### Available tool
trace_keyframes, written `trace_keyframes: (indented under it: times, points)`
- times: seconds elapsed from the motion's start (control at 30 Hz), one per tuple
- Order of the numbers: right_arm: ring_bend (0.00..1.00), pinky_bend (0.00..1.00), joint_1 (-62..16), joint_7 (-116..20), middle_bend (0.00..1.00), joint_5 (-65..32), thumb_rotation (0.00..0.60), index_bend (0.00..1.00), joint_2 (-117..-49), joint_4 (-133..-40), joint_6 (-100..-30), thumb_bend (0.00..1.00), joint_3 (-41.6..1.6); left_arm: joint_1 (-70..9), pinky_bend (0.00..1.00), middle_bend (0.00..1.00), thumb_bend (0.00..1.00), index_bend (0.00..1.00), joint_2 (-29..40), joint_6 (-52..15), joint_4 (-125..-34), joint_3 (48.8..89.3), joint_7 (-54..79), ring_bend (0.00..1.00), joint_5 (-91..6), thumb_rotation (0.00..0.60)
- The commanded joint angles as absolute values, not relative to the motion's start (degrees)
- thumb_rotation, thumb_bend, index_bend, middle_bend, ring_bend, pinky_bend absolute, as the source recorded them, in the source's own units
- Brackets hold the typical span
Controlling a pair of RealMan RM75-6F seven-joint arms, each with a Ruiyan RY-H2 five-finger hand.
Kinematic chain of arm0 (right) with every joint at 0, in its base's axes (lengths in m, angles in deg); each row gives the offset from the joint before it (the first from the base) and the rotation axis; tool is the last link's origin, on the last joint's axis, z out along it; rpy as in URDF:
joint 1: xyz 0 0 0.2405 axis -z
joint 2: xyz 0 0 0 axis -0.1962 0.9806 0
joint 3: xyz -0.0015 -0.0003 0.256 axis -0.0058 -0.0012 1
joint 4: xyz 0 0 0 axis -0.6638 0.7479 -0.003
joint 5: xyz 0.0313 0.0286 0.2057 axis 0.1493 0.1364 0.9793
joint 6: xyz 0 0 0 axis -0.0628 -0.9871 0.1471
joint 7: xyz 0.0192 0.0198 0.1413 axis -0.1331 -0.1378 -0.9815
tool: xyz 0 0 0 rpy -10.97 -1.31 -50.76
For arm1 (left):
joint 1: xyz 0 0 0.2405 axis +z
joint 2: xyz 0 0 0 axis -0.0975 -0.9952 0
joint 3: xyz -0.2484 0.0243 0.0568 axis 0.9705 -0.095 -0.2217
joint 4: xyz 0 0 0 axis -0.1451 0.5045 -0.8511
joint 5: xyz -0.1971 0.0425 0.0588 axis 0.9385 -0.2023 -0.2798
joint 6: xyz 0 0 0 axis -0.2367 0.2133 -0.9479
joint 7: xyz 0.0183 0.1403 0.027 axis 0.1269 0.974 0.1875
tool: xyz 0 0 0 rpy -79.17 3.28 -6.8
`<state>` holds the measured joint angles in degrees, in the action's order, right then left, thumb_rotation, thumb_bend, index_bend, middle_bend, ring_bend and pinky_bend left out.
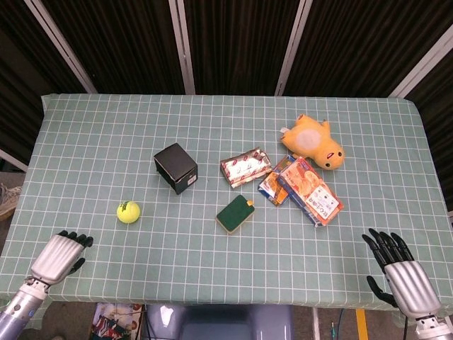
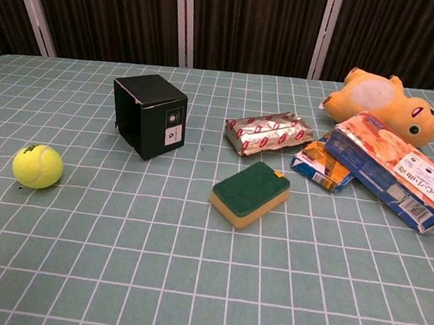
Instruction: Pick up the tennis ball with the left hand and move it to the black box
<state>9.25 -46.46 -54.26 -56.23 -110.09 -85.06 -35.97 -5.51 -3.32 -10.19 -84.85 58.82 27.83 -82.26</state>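
The yellow-green tennis ball (image 1: 128, 212) (image 2: 38, 166) lies on the checked cloth left of centre. The black box (image 1: 176, 168) (image 2: 149, 115) stands behind it and to its right, a short gap away. My left hand (image 1: 60, 255) hovers over the table's front-left corner, well short of the ball and to its left. Its dark fingers (image 1: 78, 238) point toward the ball and hold nothing. At the front-right corner my right hand (image 1: 400, 273) is empty with its fingers spread. Neither hand shows in the chest view.
A green-and-yellow sponge (image 1: 235, 214) lies mid-table. A foil snack pack (image 1: 245, 167), two orange snack boxes (image 1: 309, 190) and a yellow plush toy (image 1: 314, 143) fill the right half. The table's front edge (image 1: 212, 301) runs under both wrists.
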Motion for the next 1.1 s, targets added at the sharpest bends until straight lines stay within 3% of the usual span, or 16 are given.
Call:
trace_keyframes:
  times: [0.03,0.53,1.1]
  points:
    - [0.0,0.0,9.1,-46.9,0.0,-53.7,0.6,0.0,-56.1,-110.0,-85.1,0.43,-35.7,-9.2,0.6,0.56,0.26,0.48,-1.6,-16.0,-84.0,60.6,29.9,0.55,-79.1,0.6]
    - [0.0,0.0,8.0,-47.8,0.0,-50.5,0.6,0.0,-56.1,-109.5,-82.9,0.43,-34.5,-16.6,0.61,0.57,0.3,0.51,3.8,-25.0,-78.2,62.2,31.3,0.56,-75.1,0.6]
    - [0.0,0.0,8.4,-50.2,0.0,-49.3,0.6,0.0,-55.1,-109.2,-84.0,0.43,-34.0,-23.0,0.61,0.57,0.3,0.51,7.5,-29.7,-77.7,63.8,33.9,0.56,-72.0,0.6]
